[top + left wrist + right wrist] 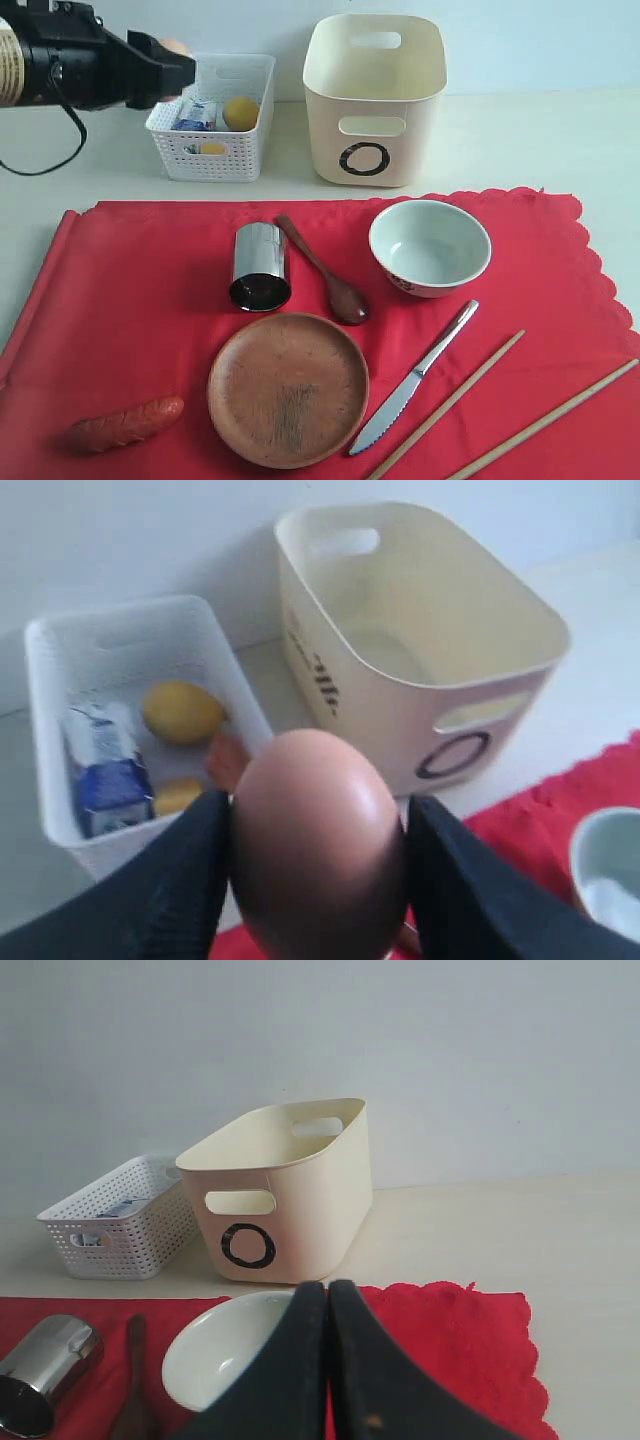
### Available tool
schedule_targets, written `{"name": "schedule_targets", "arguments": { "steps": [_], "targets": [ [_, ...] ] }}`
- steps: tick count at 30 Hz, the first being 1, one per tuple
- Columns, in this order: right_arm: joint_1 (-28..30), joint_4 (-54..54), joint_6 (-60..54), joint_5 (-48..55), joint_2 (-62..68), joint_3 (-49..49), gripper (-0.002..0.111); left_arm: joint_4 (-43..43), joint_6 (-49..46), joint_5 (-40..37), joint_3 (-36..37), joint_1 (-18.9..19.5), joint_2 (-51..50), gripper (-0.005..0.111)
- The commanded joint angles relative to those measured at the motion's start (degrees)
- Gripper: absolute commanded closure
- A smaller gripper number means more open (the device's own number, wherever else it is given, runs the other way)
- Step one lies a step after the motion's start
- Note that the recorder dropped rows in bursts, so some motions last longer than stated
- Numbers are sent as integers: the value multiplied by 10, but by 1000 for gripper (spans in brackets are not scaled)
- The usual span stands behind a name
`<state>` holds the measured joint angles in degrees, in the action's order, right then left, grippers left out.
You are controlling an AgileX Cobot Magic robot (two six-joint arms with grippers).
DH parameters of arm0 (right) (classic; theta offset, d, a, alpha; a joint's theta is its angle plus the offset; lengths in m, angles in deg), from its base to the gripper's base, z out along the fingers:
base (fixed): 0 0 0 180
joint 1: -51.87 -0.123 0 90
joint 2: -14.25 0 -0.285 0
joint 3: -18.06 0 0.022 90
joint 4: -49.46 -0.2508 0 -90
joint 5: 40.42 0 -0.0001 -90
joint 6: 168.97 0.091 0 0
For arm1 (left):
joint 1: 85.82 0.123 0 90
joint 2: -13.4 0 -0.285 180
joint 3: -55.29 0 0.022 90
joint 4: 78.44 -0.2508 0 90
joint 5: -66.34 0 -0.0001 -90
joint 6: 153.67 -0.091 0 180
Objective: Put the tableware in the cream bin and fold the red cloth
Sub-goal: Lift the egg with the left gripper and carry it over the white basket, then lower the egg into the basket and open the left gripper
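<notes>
Between the left gripper's [318, 865] dark fingers [170, 890] sits one brownish egg [318, 830], clamped from both sides, its rounded end standing out past the fingertips. It is held in the air above the table.

Beyond those fingertips:
- White lattice basket [60, 810], holding a blue-and-white milk carton [105, 770], a lemon [182, 710] and one more small yellow piece that cannot be identified.
- Cream bin [370, 710], upright, just beside the basket and farther from the fingers. Its black ring mark faces the cloth.

Right gripper [328, 1360]: fingers pressed together along their length, with nothing between them. Just past their tips:
- Pale grey-green bowl [215, 1360], upright.
- Steel cup [45, 1365], lying on its side, off to one side of the tips.
- Dark wooden spoon [135, 1390], between the cup and the bowl.

The bin and basket stand well beyond these, off the cloth.

Red cloth [140, 300]: spread flat on the table with a scalloped edge along one side, well apart from the left fingers. The exterior view shows the cup, spoon and bowl lying on it, and also:
- Round brown plate [288, 390], near the cup's open mouth.
- Serrated metal knife [415, 378], just beside the plate and apart from it.
- Two long wooden chopsticks [450, 405], roughly parallel, on the far side of the knife from the plate.
- Sausage [125, 424], alone near one corner of the cloth. Of everything on the cloth, it lies nearest the side where the left fingers work.
</notes>
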<state>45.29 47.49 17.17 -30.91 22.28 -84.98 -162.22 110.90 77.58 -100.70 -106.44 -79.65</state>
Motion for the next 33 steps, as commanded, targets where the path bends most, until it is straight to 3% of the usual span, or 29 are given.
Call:
{"name": "schedule_targets", "arguments": {
  "steps": [1,20,29,33],
  "targets": [
    [-1,4,-1,-6,-2,3,108,4,-6,-75,-48,0,-33,107],
    [-1,4,-1,-6,-2,3,108,-19,-9,-152,-271,0,-309,107],
    [-1,4,-1,-6,-2,3,108,-19,-1,-161,-333,0,-400,106],
    [-1,4,-1,-6,-2,3,108,-19,-1,-163,-346,0,-421,90]
  ]
}}
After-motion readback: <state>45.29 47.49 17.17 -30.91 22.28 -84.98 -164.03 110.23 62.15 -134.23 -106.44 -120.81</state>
